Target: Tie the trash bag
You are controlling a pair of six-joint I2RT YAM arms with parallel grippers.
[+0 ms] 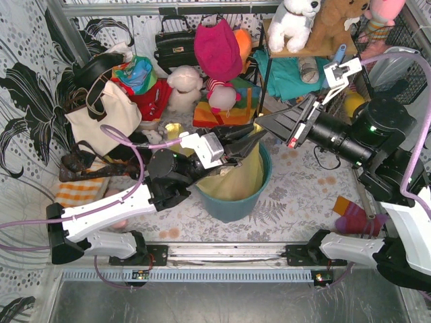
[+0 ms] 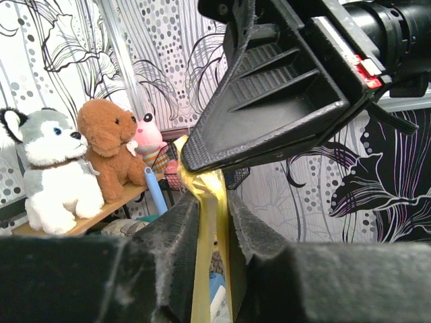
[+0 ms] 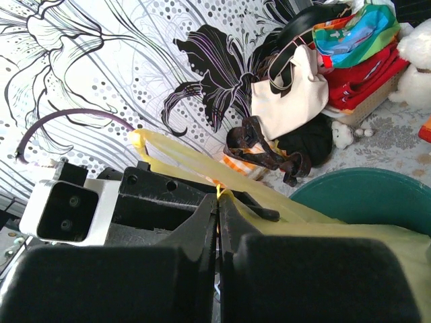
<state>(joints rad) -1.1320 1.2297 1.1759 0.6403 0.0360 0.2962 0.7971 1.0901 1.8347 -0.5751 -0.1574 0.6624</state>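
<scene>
The yellow trash bag (image 1: 236, 178) sits in a teal bucket (image 1: 232, 205), its top pulled up into a stretched band. Just above the bucket's rim my left gripper (image 1: 250, 142) and right gripper (image 1: 264, 123) meet tip to tip. In the left wrist view the left gripper (image 2: 214, 202) has its pads against two yellow strands of the bag (image 2: 210, 229). Just above it, the right gripper (image 2: 192, 161) pinches the same band. In the right wrist view the right gripper (image 3: 218, 202) is shut, a yellow sliver caught at its tip. The bag (image 3: 323, 225) slopes down into the bucket (image 3: 363, 195).
A cream tote bag (image 1: 104, 118) and dark straps lie at the left. Plush toys and a black handbag (image 1: 176, 47) crowd the back, and a shelf (image 1: 303, 50) with more toys stands at the back right. A striped sock (image 1: 353, 219) lies at the right. The arms' rail (image 1: 222, 252) runs along the near edge.
</scene>
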